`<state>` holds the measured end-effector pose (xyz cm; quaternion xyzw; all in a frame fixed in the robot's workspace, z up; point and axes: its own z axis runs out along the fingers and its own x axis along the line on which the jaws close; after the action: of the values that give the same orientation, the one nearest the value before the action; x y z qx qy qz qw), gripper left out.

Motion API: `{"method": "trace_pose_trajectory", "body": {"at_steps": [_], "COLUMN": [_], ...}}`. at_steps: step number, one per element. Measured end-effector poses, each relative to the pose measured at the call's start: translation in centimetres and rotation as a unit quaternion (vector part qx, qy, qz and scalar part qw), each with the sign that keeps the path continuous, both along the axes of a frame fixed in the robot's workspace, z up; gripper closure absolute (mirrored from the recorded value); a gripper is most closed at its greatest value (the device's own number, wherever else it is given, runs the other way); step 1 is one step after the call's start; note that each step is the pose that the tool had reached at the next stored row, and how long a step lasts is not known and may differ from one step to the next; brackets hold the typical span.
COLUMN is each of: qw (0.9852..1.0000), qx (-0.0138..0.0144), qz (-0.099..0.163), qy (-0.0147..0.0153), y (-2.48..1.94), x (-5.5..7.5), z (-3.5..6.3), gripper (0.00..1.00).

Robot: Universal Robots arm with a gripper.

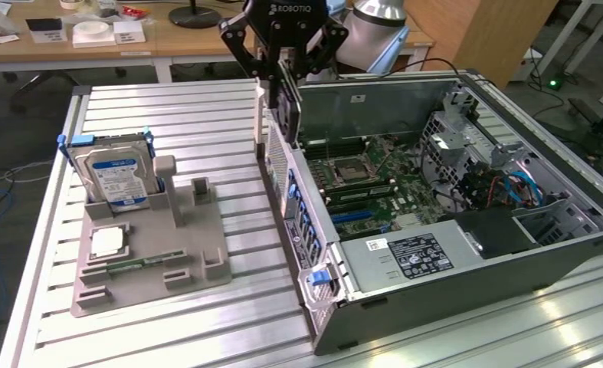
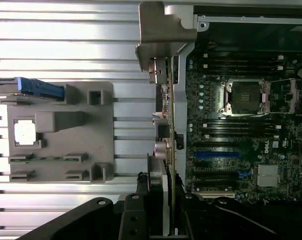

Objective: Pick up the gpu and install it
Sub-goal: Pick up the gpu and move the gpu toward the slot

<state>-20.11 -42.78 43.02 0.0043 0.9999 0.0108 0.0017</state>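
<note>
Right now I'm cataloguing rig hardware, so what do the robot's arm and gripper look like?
The gripper is black, with jointed linkage fingers and white ROBOTIQ lettering on its body. The arm is rounded and silver-grey.

A slotted metal table (image 1: 178, 115) is carrying a grey parts holder (image 1: 194, 249) on the exterior view's left, and an open computer case (image 1: 465, 299) on its right.

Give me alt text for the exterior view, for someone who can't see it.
The end effector grips a graphics card upright at the edge of an open computer case. On the exterior view's left, a grey holder carries a hard drive.
</note>
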Motion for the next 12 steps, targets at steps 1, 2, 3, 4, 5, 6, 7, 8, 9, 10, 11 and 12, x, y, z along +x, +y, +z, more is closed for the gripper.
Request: {"method": "trace_pose_trajectory", "body": {"at_steps": [1,2,3,4,5,6,7,8,9,10,11,12], "qw": [1.0000,1.0000,1.0000,1.0000,1.0000,1.0000,1.0000,1.0000,1.0000,1.0000,1.0000,1.0000], "qx": [0.0000,0.0000,0.0000,0.0000,0.0000,0.0000,0.0000,0.0000,-0.0001,0.0000,0.0000,0.0000], "qz": [0.000,0.000,0.000,0.000,0.000,0.000,0.000,0.000,0.000,0.000,0.000,0.000], "qy": [0.0000,0.0000,0.0000,0.0000,0.0000,0.0000,0.0000,0.0000,0.0000,0.0000,0.0000,0.0000], "y": [0.00,0.00,0.00,0.00,0.00,0.00,0.00,0.00,0.00,0.00,0.00,0.00], "x": [0.04,0.07,0.10,0.13,0.16,0.20,0.23,0.27,0.32,0.35,0.39,0.44], "z": [0.00,0.00,0.00,-0.01,-0.01,-0.01,-0.01,-0.01,-0.01,-0.01,-0.01,-0.01], "gripper": [0.72,0.72,0.72,0.72,0.72,0.72,0.72,0.72,0.72,0.72,0.72,0.72]}}
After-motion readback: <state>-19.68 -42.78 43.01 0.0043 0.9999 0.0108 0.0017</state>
